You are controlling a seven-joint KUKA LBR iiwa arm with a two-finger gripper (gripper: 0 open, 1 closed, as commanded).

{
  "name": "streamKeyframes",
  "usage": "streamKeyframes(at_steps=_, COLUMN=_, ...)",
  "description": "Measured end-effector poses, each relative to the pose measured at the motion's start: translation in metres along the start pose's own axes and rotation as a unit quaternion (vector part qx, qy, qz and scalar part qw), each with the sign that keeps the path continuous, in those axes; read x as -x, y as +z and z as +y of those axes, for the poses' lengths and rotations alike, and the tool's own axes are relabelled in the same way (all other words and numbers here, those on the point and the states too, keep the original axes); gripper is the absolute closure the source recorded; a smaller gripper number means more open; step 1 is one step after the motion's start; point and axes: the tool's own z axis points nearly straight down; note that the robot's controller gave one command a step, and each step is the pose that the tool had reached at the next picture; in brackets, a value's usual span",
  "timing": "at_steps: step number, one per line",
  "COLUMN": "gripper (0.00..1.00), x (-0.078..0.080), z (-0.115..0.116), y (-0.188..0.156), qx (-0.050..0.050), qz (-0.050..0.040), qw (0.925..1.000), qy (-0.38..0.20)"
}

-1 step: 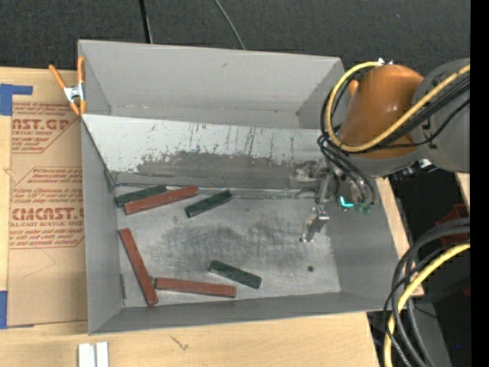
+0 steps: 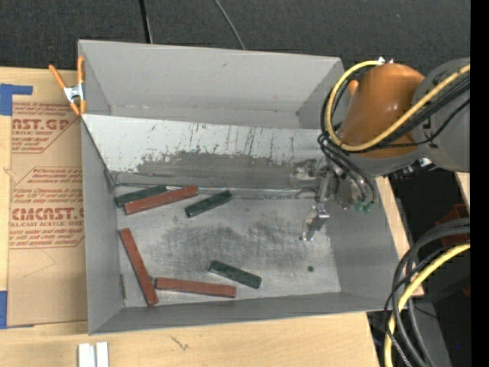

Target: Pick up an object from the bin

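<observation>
Judging from the pincer (image 2: 312,228) hanging over bare, scuffed metal at the right of the bin (image 2: 206,90), we place this at the approach; whether it is spread or pressed together we cannot tell. The nearest thing, a flat dark green bar (image 2: 235,274) at lower centre, lies apart to its left, so we expect a leftward move and a grip across its narrow width.
</observation>
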Motion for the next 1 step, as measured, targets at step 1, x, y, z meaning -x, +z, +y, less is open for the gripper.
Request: streamKeyframes(at_steps=1, gripper=0.0, x=-0.0646, z=0.0313, y=0.0566, qx=0.0, qz=-0.001, qw=0.9999, qy=-0.016)
